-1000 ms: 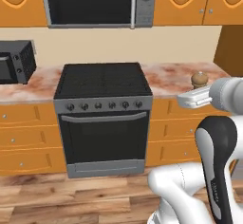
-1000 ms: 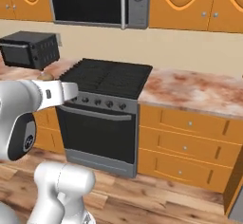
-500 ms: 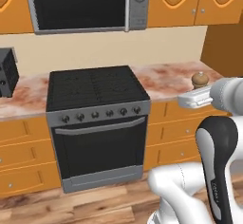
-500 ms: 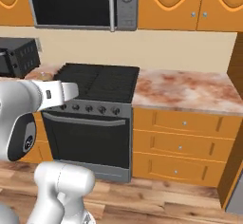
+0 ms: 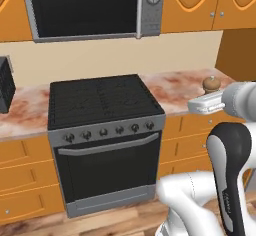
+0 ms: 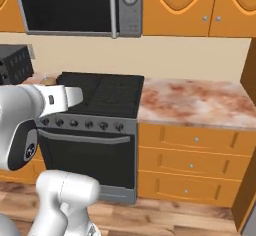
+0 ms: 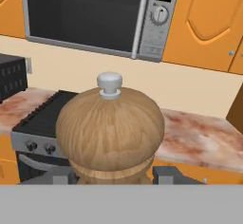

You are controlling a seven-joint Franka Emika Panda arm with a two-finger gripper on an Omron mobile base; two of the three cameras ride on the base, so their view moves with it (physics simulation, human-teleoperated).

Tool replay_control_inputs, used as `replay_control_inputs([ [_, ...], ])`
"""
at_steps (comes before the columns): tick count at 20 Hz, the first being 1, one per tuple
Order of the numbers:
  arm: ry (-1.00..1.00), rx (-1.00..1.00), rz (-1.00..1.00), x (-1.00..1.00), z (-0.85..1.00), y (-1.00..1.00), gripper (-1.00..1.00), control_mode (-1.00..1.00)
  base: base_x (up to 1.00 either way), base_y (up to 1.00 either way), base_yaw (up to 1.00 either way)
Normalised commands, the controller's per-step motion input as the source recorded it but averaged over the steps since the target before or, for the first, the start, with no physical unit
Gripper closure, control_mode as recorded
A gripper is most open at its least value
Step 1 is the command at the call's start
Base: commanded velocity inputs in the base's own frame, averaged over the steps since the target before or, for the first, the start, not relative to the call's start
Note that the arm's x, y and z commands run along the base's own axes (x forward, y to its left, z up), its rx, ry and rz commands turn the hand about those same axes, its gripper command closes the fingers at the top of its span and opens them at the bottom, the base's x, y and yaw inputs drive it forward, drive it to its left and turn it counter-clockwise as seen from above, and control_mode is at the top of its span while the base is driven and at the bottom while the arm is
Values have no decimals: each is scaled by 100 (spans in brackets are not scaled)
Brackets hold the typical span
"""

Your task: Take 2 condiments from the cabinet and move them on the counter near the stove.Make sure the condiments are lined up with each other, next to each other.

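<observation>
In the hand view a tan wooden pepper mill (image 7: 110, 128) with a pale round knob stands close up between my gripper (image 7: 111, 176) fingers, which are shut on its lower body. In the left base view the mill (image 5: 211, 83) rises above my white hand at the right, over the counter (image 5: 175, 87) edge. The black stove (image 5: 102, 102) with its row of knobs sits ahead at centre, also the stove (image 6: 107, 95) in the right base view. Mottled counter (image 6: 195, 102) runs to the stove's right. The cabinet is in view.
A steel microwave (image 5: 85, 7) hangs above the stove between orange door cupboards (image 6: 200, 5). A black toaster oven (image 6: 15, 62) sits on the counter left of the stove. Orange drawer fronts (image 6: 192, 152) lie below the counter.
The whole picture has shifted and grown: the base has driven closer to the stove. My gripper keeps the same hold on the pepper mill.
</observation>
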Motion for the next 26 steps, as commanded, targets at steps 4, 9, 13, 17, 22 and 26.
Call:
replay_control_inputs([
  [4,0,0,0,0,0,0,100,100,75,11,11],
  [9,0,0,0,0,0,0,100,100,70,7,5],
  [13,0,0,0,0,0,0,100,100,54,2,0],
  [17,0,0,0,0,0,0,100,100,50,1,0],
  [22,0,0,0,0,0,0,100,100,52,1,0],
  [26,0,0,0,0,0,0,100,100,53,0,0],
])
